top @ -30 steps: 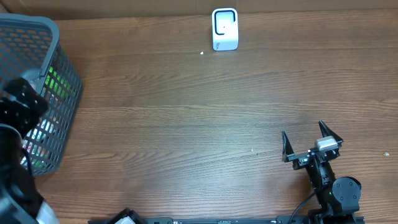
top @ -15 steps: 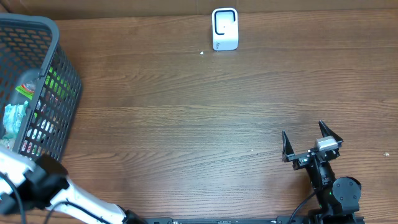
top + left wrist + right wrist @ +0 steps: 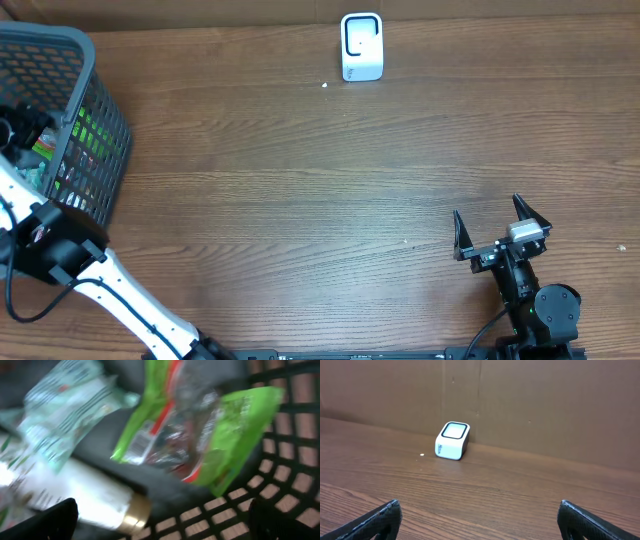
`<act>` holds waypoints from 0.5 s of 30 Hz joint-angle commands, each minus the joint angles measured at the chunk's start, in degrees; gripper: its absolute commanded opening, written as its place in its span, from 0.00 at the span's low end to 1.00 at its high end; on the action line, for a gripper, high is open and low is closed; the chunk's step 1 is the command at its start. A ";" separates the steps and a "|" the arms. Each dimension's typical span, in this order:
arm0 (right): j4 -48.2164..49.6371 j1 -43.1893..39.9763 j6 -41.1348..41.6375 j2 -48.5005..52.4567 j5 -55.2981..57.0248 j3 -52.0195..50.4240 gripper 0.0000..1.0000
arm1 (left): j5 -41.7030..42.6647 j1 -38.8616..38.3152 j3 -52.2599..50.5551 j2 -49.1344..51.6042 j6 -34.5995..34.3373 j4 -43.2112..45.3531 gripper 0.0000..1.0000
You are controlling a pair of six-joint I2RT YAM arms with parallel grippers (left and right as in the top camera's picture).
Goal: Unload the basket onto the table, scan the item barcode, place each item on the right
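Hovering inside the grey basket (image 3: 60, 35) at the overhead frame's upper left, the left pincer (image 3: 162, 515) is standing apart, gripping nothing. Under it a green packet (image 3: 225, 425) is lying with its long axis slanting lower left to upper right. A white tube (image 3: 90, 497) is pointing its gold end lower right. The right pincer (image 3: 487, 212) is gaping empty at lower right, and the scanner (image 3: 361, 45) is sitting on the tabletop (image 3: 300, 200) at top centre.

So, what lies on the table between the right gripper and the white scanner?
Nothing: bare table between right gripper and scanner, in the overhead view.
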 commanded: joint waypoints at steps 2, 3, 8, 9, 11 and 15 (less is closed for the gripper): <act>0.33 -0.15 0.00 -0.42 -0.09 -0.61 1.00 | -1.77 -3.26 0.39 0.33 7.50 2.82 1.00; 0.33 -0.15 0.00 -0.42 -0.09 -0.61 1.00 | -2.86 -3.61 0.39 0.42 7.69 3.39 1.00; 0.33 -0.15 0.00 -0.42 -0.09 -0.61 1.00 | -3.54 -3.98 -0.04 2.16 7.67 4.98 1.00; 0.33 -0.15 0.00 -0.42 -0.09 -0.61 1.00 | -3.54 -3.98 -0.07 2.67 7.67 4.81 1.00; 0.33 -0.15 0.00 -0.42 -0.09 -0.61 1.00 | -3.54 -4.09 -0.11 3.91 7.72 4.52 1.00; 0.35 -0.15 0.00 -0.42 -0.09 -0.61 1.00 | -3.54 -5.20 -0.37 7.21 7.69 4.28 1.00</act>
